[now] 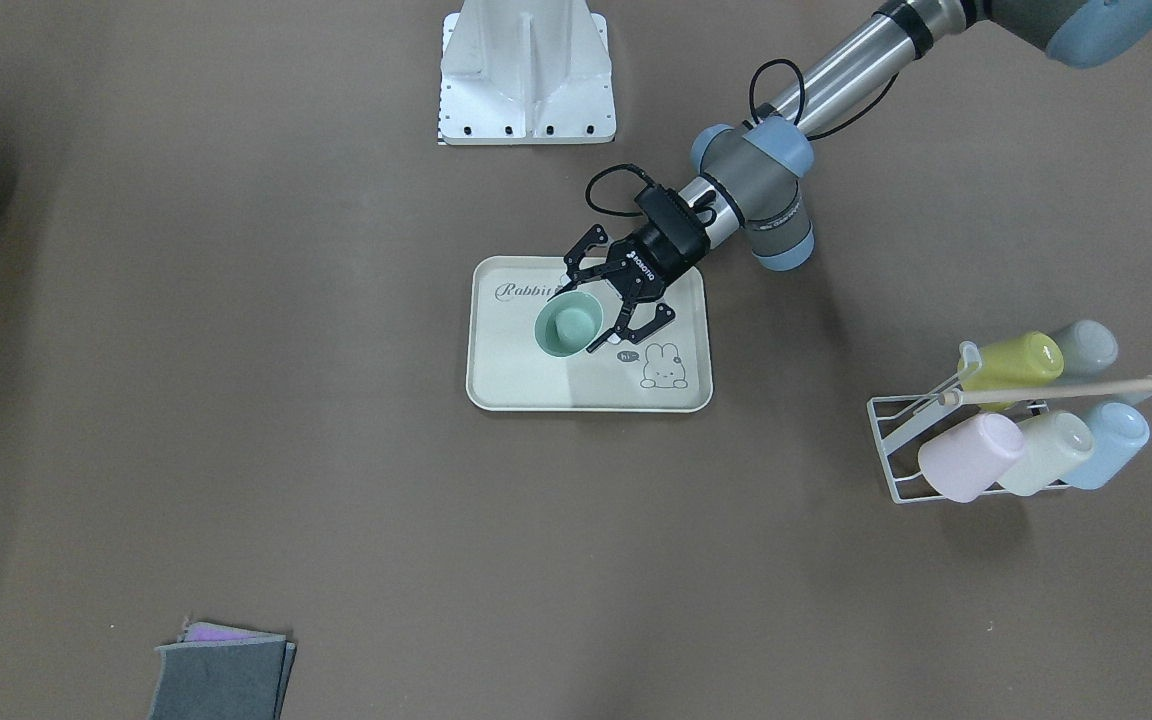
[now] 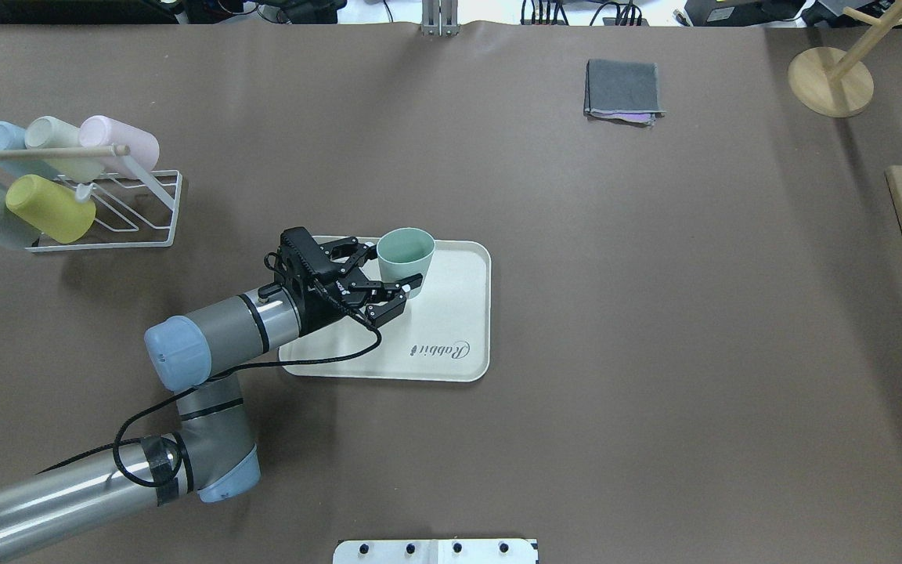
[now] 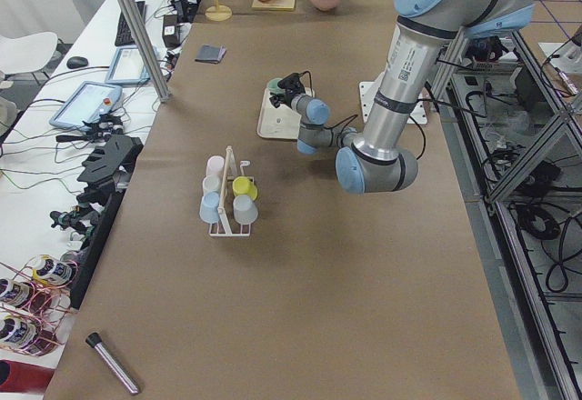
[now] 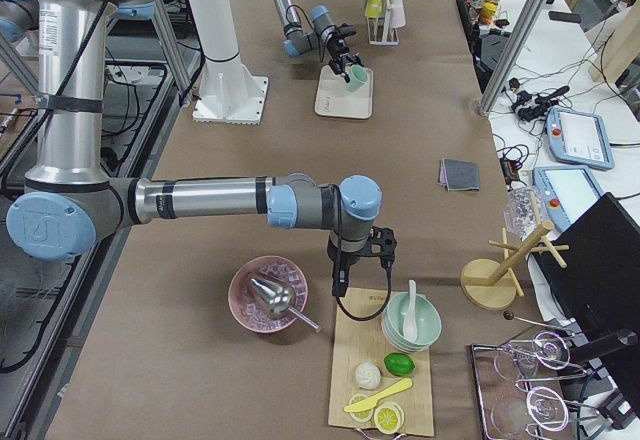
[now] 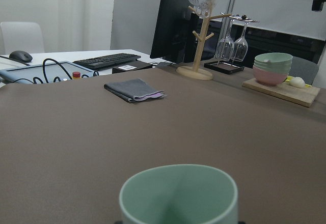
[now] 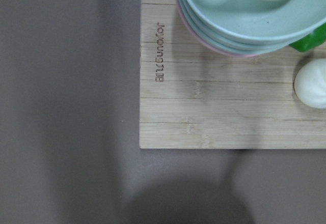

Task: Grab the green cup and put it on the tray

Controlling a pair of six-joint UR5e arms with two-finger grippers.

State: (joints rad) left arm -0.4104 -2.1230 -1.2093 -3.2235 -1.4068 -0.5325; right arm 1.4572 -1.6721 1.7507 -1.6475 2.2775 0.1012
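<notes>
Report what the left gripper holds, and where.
The jaws of the left gripper straddle the side wall of the pale mint-green plastic cup held just above the cream rectangular tray.

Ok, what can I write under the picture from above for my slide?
The left gripper holds the upright green cup above the cream tray.

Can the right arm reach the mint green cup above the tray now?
Probably not cleanly: the left gripper holds the mint green plastic cup, and the right gripper hangs far off over a wooden board.
</notes>
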